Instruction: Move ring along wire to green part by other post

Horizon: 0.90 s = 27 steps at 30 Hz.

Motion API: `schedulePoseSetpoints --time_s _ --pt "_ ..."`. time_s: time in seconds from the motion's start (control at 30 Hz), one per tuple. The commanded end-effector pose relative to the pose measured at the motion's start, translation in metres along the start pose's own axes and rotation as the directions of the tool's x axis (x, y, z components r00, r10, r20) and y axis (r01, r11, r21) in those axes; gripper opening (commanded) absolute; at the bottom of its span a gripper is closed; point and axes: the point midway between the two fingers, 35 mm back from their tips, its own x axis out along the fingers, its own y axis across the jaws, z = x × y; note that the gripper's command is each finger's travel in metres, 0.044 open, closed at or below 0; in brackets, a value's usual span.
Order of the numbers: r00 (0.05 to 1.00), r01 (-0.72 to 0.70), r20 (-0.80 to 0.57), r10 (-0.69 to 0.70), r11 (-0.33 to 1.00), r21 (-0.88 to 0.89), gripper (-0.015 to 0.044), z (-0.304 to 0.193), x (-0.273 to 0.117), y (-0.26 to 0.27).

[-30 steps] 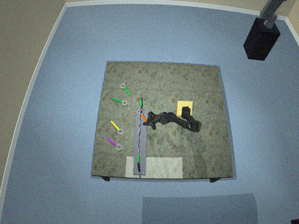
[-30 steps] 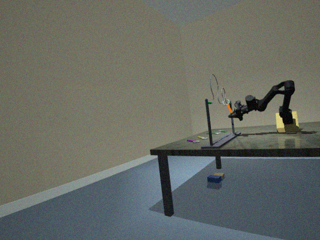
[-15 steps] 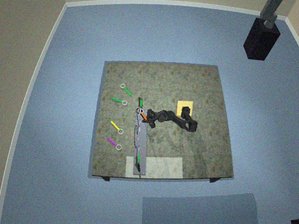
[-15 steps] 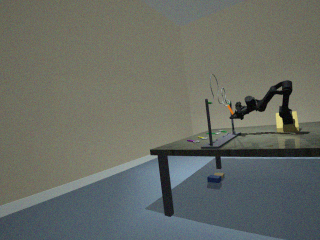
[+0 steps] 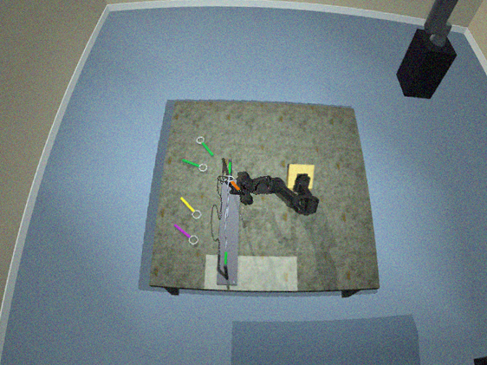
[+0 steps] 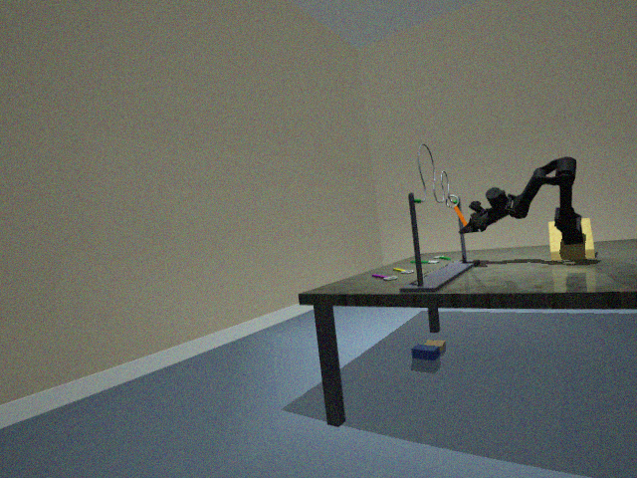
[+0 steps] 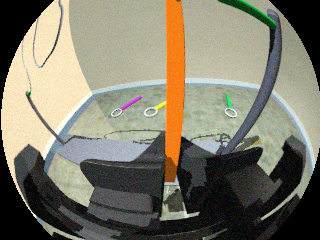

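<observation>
The orange handle (image 5: 234, 185) (image 6: 460, 215) (image 7: 175, 90) is held between the closed fingers of my gripper (image 5: 239, 192) (image 6: 464, 229) (image 7: 167, 134) and slants up to the ring. The white ring (image 6: 453, 194) is up at the wire beside the far post (image 6: 463, 241) (image 7: 270, 75), near the inner end of the far green part (image 5: 229, 167) (image 7: 250, 10). Whether ring and grey wire touch is too small to tell. The grey wire (image 6: 433, 177) loops toward the other green part (image 5: 226, 258) (image 6: 418, 200) (image 7: 28, 93) at the near post (image 6: 415, 241). The ring is outside the wrist view.
The posts stand on a grey base (image 5: 230, 242) (image 6: 442, 278). Beyond it on the table lie a yellow-handled ring (image 5: 188, 205), a purple-handled ring (image 5: 182, 230) and two green-handled rings. A yellow block (image 5: 296, 170) (image 6: 587, 234) is by the arm's base.
</observation>
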Motion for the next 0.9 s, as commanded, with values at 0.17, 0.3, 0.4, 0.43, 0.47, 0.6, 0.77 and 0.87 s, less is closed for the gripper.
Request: schedulePoseSetpoints --time_s 0.17,0.3,0.4,0.43,0.47,0.6,0.77,0.87 --pt "1.000 0.027 -0.014 -0.027 0.999 -0.045 -0.0150 -0.002 -0.002 -0.017" --pt "0.999 0.031 -0.014 -0.032 0.998 -0.055 -0.0150 -0.002 -0.003 -0.022" --pt "0.999 0.033 -0.015 -0.034 0.998 -0.059 -0.0150 -0.001 -0.004 -0.026" --pt "0.999 0.033 -0.015 -0.034 0.998 -0.060 -0.0150 -0.001 -0.004 -0.027" --pt "0.999 0.034 -0.015 -0.035 0.998 -0.061 -0.0150 -0.001 -0.004 -0.028" --pt "0.999 0.035 -0.015 -0.036 0.997 -0.064 -0.0150 -0.001 -0.005 -0.032" --pt "0.999 0.036 -0.014 -0.037 0.997 -0.065 -0.0150 -0.001 -0.006 -0.038" --pt "0.999 0.036 -0.014 -0.037 0.997 -0.065 -0.0150 0.000 -0.006 -0.041"
